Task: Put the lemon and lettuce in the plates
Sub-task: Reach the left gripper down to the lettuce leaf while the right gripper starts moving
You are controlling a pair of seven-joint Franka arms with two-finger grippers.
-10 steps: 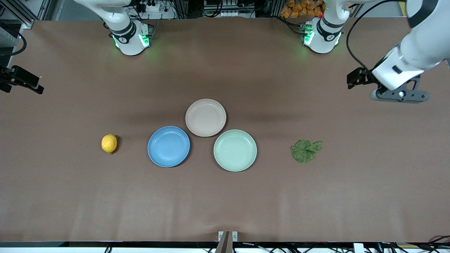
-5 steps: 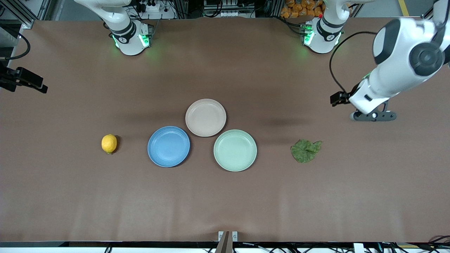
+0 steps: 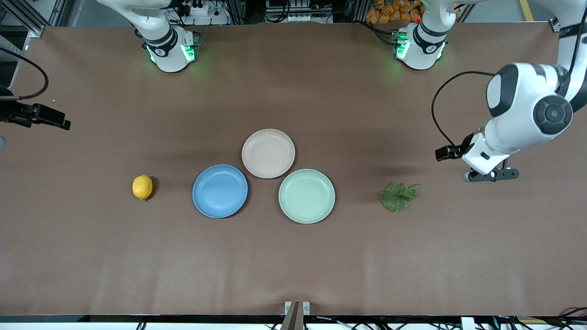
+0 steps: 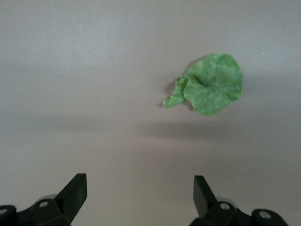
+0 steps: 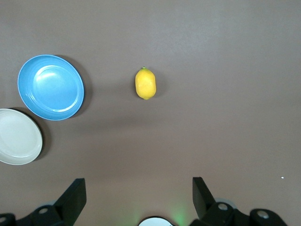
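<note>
On a brown table (image 3: 293,256), three round plates sit clustered at the middle: a blue plate (image 3: 220,191), a beige-pink plate (image 3: 268,153) farther from the front camera, and a pale mint-green plate (image 3: 307,196). All three are empty. The lemon (image 3: 142,187) lies on the bare table beside the blue plate, toward the right arm's end. The lettuce (image 3: 398,196), a single wrinkled green leaf, lies flat beside the mint-green plate, toward the left arm's end. The left gripper (image 4: 140,197) hangs over bare table near the leaf but not above it, jaws spread wide and holding nothing. The right gripper (image 5: 138,197) is high over its own end of the table, jaws likewise wide and empty, with the lemon well below. Nothing has been picked up yet; this looks like the approach stage. Next, the left gripper likely needs to centre over the leaf and descend low enough to pinch so thin an object.
</note>
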